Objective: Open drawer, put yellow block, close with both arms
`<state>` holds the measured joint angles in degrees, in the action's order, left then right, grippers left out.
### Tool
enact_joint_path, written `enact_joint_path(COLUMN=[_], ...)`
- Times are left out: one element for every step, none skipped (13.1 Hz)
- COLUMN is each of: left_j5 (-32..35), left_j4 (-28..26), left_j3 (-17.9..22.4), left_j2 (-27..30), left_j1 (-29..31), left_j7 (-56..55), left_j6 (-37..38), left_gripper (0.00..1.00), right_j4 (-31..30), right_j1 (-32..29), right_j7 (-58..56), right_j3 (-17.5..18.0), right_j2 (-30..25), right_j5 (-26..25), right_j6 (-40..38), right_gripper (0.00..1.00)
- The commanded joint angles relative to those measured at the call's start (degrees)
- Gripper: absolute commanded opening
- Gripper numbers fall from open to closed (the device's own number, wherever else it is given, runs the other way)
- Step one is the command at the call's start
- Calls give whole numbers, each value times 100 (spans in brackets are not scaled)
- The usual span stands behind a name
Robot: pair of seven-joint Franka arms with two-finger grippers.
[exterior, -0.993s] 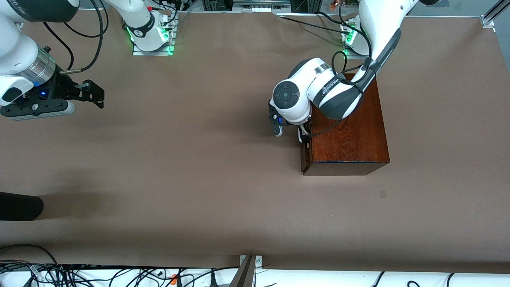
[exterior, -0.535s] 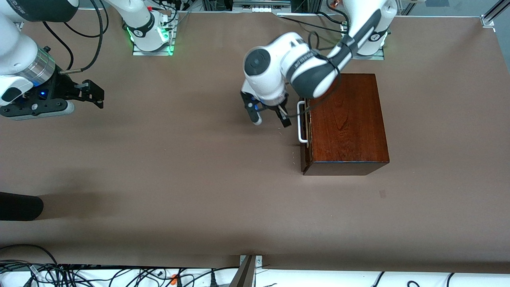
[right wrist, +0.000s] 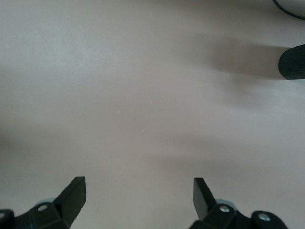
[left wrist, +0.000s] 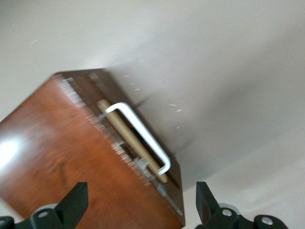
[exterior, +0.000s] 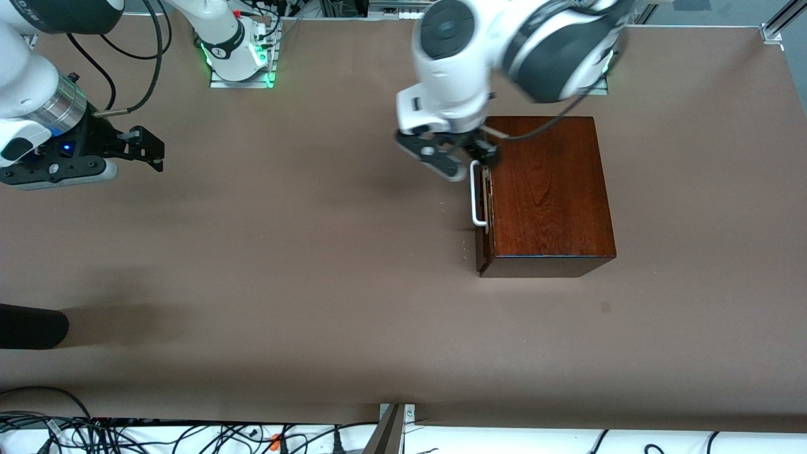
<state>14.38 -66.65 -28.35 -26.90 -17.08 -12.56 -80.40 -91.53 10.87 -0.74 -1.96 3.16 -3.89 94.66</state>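
The dark mahogany box stands toward the left arm's end of the table. Its drawer is pushed in, with the white U-shaped handle facing the right arm's end. In the left wrist view the handle shows with a thin strip of pale wood beside it. My left gripper hangs open and holds nothing, over the box corner by the handle's upper end; it also shows in its own wrist view. My right gripper waits open over bare table. The yellow block is out of view.
A black rounded object juts in at the right arm's end of the table, nearer the front camera, and shows in the right wrist view. Cables lie along the front edge. The arm bases stand along the back.
My left arm has lifted off the drawer handle and swung back toward its base, uncovering the handle. The box, the drawer and the right arm have not moved.
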Motion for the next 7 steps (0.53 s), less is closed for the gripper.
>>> enact_joint_path(left_j5=[-243,-252,-269,-365,-488,-611,-682], left_j4=[320,320,241,206,205,205,197], left_j3=[-31,-22,-22,-31,-13,117,458], left_j2=[70,175,298,377,422,474,588], left_j1=[730,906,1134,1337,1521,1619,1594], left_j7=[-779,-992,-1037,-1038,-1029,-1020,-1020], left_j6=[384,437,455,455,455,455,447], left_gripper=[100,100,100,100,100,100,100], right_j4=[109,109,109,109,109,109,109], right_j1=[12,12,12,12,12,12,12], right_j7=[30,30,30,30,30,30,30], right_j3=[-6,-6,-6,-6,-6,-6,-6], right_j2=[27,27,27,27,36,27,27], right_j5=[47,47,47,47,47,47,47], right_j6=[-79,-79,-79,-79,-79,-79,-88], right_gripper=[100,100,100,100,100,100,100])
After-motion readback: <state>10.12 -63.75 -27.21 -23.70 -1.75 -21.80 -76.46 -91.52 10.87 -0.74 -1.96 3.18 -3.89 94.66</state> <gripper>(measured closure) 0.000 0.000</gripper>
